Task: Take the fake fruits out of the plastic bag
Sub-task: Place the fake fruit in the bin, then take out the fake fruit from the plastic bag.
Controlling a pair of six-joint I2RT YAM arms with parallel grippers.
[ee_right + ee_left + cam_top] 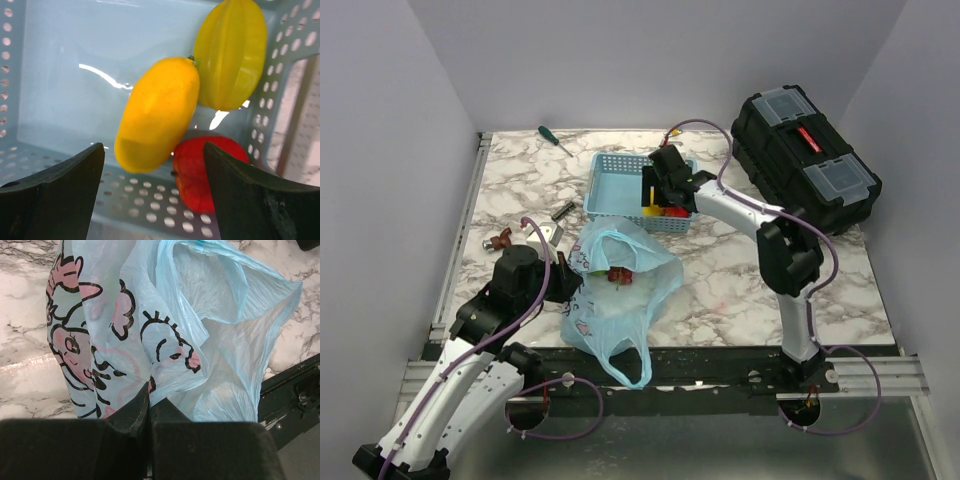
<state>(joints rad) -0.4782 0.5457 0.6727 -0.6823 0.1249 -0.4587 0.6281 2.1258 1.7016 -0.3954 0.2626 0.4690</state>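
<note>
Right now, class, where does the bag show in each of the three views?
Top external: bag, left of centre, by the near edge.
Left wrist: bag fills the upper picture, pinched in the left tool.
Right wrist: not in it.
Shared landmark: marble table, under the bag in both.

Right claw [152,147] spread wide over basket [50,75], yellow fruit [157,115] touching starfruit [230,55], red fruit [200,175] beside
</note>
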